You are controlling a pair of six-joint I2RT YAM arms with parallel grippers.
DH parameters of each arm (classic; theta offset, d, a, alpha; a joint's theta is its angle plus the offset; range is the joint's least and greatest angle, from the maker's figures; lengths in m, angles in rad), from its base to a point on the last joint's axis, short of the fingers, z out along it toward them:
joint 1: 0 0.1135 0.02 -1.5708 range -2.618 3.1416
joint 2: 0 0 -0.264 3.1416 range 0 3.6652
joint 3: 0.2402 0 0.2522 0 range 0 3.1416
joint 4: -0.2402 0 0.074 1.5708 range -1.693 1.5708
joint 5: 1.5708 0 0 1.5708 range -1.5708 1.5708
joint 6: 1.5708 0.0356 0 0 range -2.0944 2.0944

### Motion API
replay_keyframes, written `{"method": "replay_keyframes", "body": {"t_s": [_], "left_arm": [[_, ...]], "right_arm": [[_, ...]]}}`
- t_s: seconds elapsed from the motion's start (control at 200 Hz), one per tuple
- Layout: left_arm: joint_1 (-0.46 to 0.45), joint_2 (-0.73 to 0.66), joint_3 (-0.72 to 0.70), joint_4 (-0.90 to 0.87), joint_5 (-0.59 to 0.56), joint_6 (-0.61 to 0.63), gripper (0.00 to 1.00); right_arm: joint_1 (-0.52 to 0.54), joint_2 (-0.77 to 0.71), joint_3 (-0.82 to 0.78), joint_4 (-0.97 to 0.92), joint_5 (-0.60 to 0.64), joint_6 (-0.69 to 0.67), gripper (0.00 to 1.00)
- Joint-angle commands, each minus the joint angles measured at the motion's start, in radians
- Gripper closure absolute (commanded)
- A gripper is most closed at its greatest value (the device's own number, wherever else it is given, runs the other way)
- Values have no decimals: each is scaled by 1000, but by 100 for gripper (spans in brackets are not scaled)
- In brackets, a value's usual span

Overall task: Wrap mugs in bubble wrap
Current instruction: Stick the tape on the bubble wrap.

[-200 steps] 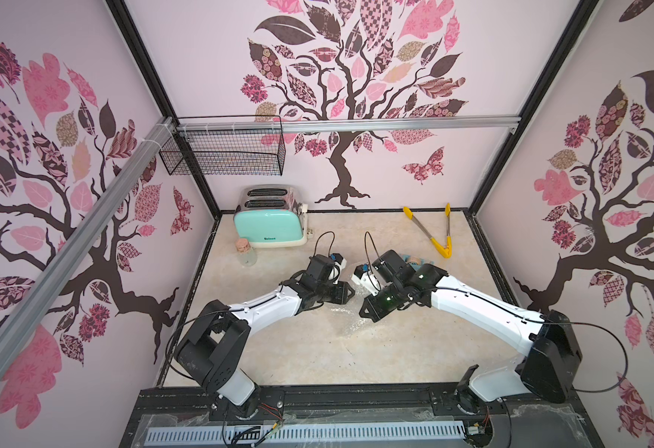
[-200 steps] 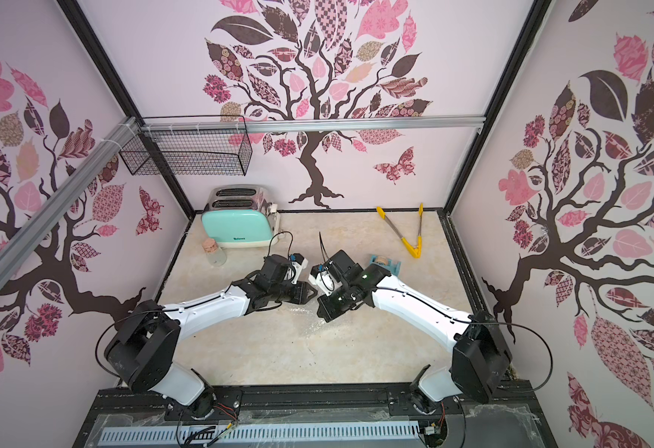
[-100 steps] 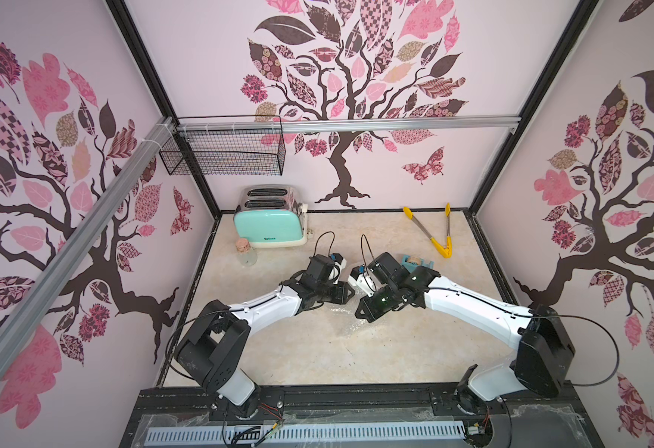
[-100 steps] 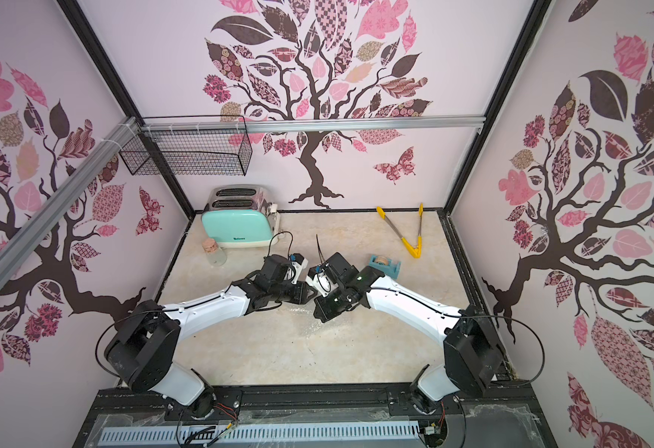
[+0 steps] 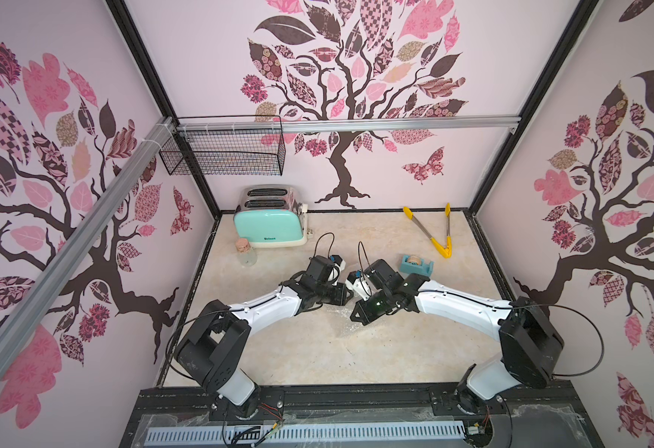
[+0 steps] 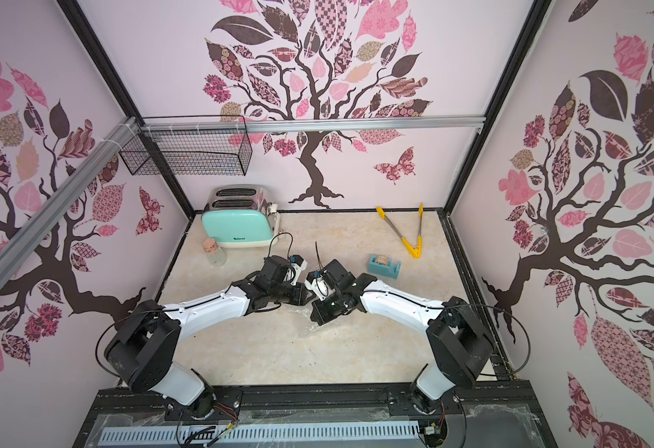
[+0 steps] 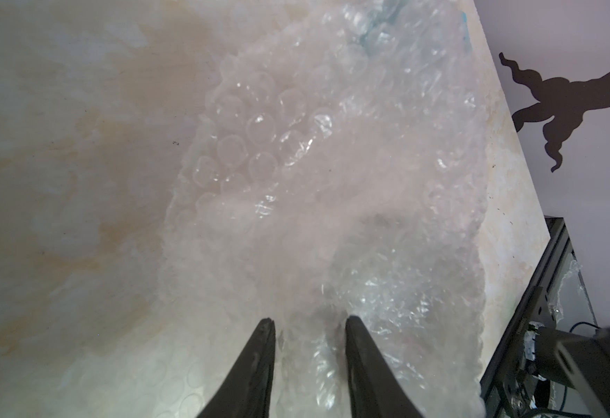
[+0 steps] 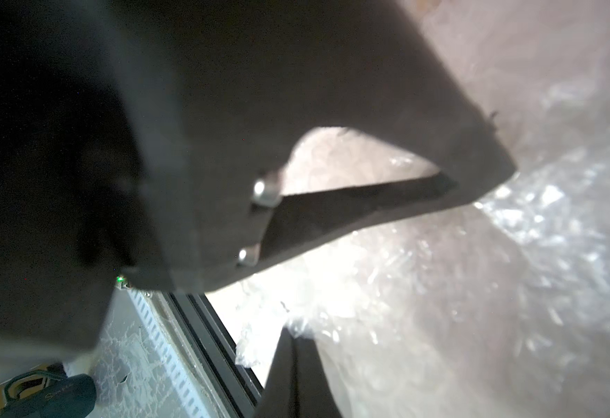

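Clear, crinkly bubble wrap [image 7: 296, 173] lies bunched in the middle of the beige marbled desk [image 5: 317, 360]. The left hand [image 7: 307, 322] is partly closed, its fingers [image 7: 256, 362] clamped on a wad of the wrap. The right hand [image 8: 291, 338] is closed tight at the sheet's edge; whether it pinches anything, I cannot tell.

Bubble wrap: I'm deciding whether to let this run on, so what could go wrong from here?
1. The right gripper seems to pinch only a thin edge of the bubble wrap; it may slip or tear.
2. The left gripper sits near the right one; they could collide.
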Motion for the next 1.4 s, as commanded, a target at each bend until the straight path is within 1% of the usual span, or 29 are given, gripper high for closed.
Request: {"method": "replay_keyframes", "body": {"t_s": [0.0, 0.11, 0.195, 0.275, 0.355, 0.515, 0.64, 0.8, 1.036, 1.141, 1.226, 1.391], "left_arm": [[-2, -28, -5, 31, 6, 13, 64], [-2, -30, -5, 30, 7, 13, 64], [-2, -32, -5, 32, 7, 13, 64], [-3, -32, -6, 33, 8, 11, 64], [-3, -30, -5, 36, 12, 11, 64], [-2, -32, -4, 37, 14, 10, 64], [-3, -32, -5, 37, 15, 10, 64], [-3, -31, -4, 36, 15, 10, 64], [-4, -26, -3, 37, 18, 10, 64], [-4, -28, -4, 37, 17, 10, 64], [-4, -27, -5, 39, 18, 10, 64], [-5, -26, -3, 40, 20, 11, 64]], "right_arm": [[13, 44, -51, 13, -39, 27, 98], [13, 54, -65, 38, -68, 37, 98], [13, 29, -72, 47, -87, 42, 98], [13, -20, -68, 43, -100, 50, 97], [13, -93, -76, 78, -138, 71, 91], [11, -184, -68, 102, -128, 101, 89], [7, -194, -78, 104, -80, 101, 89], [-1, -147, -115, 144, -119, 112, 89], [-1, -101, -233, 227, -93, 132, 90], [0, -91, -243, 237, -88, 149, 91], [6, -120, -233, 220, -96, 152, 91], [8, -249, -220, 246, -129, 176, 90]]}}
